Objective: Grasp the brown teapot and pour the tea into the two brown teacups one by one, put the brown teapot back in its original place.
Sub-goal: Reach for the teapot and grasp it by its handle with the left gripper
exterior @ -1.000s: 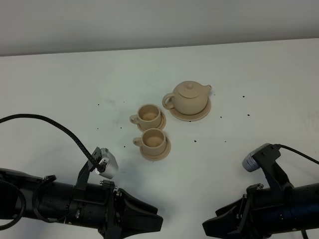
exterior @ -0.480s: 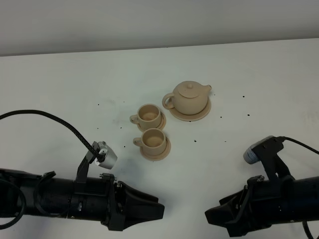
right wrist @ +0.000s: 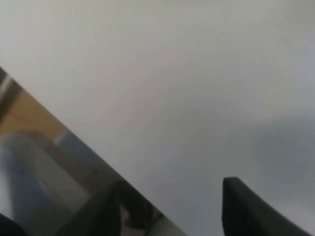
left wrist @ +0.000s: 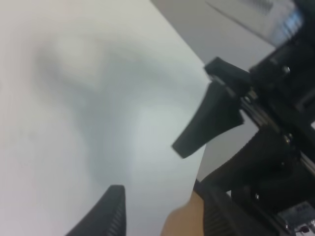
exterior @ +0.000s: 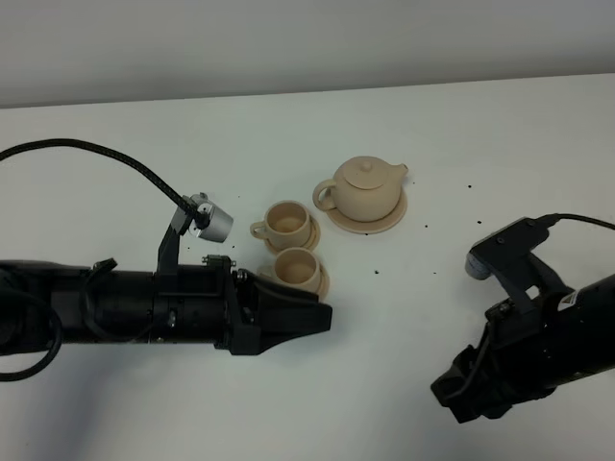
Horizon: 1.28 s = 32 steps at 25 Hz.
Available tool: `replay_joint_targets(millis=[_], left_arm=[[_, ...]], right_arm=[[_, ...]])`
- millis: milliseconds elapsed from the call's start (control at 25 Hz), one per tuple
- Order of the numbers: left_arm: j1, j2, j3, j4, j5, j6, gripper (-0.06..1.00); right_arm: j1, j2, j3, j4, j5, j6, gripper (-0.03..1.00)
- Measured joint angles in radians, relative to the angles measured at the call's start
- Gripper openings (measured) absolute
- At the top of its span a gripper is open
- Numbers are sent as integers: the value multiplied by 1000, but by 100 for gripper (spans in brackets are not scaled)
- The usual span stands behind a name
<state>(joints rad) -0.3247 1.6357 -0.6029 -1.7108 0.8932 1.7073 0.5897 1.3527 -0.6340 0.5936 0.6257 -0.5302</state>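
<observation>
The brown teapot (exterior: 363, 186) stands upright with its lid on, on its wide saucer (exterior: 382, 224), the original place. To its left are the two brown teacups on their own saucers: the far cup (exterior: 286, 221) and the near cup (exterior: 297, 268). My left gripper (exterior: 323, 316) hovers just in front of the near cup and hides part of that cup's saucer. In the left wrist view the left gripper (left wrist: 147, 169) is open with table and part of a tan object showing between its fingers. My right gripper (exterior: 450, 394) is at the front right, far from the tea set. In the right wrist view it (right wrist: 172, 189) looks open and empty.
The white table (exterior: 500, 154) carries small dark specks around the tea set. A grey wall runs along the table's far edge. Black cables loop off both arms at the left and right sides.
The left arm has moved away from the front edge and rightward, up to the near cup. The right arm has lifted and turned, its tip shifting right. The tea set has not moved.
</observation>
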Motion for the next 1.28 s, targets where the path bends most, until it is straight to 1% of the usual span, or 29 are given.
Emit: replay_joint_targets(millis=[120,200,280,360,520,680,720,840,1000,1280], left_arm=[[0,0,-52,30,-4,-40,41],[0,0,-87,61,-10,-73,41],[0,0,-123,96,-16,-102,41],[0,0,-156,119,-21,-127,41],[0,0,-216,168,-36,-179,41],[0,0,-257,216,-66,-230,41],[0,0,-259,218,-69,-234,41],[0,0,-260,228,-72,-244,41],[0,0,-260,241,-82,-251,41],[0,0,-260,244,-97,-254,41]], right_arm=[[0,-91,-20,-302,102,264,49],[0,-177,-22,-440,183,397,49],[0,-265,-22,-539,253,490,49],[0,-358,-24,-581,306,530,49],[0,-541,-24,-599,377,547,49],[0,-706,17,-625,419,548,49],[0,-745,31,-628,426,548,49],[0,-850,74,-624,432,530,49],[0,-959,135,-594,437,493,49],[0,-1056,142,-575,439,457,49]])
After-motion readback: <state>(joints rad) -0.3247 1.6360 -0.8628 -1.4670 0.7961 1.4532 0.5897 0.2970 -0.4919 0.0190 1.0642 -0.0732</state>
